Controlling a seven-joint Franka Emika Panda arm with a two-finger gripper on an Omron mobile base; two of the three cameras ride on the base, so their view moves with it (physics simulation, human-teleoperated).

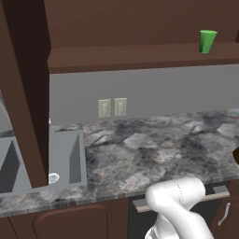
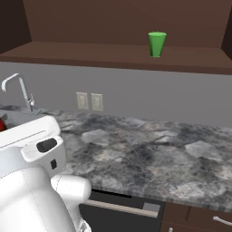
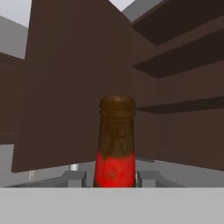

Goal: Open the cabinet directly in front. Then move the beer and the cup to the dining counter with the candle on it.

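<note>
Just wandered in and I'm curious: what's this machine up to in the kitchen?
The robot arm is emptying a wall cabinet whose door already stands open. Its pincer is closed around a brown beer bottle with a red label, seen close up from the hand camera. A green cup stands upright on the cabinet's bottom shelf, untouched, above the marbled worktop with its sink.
</note>
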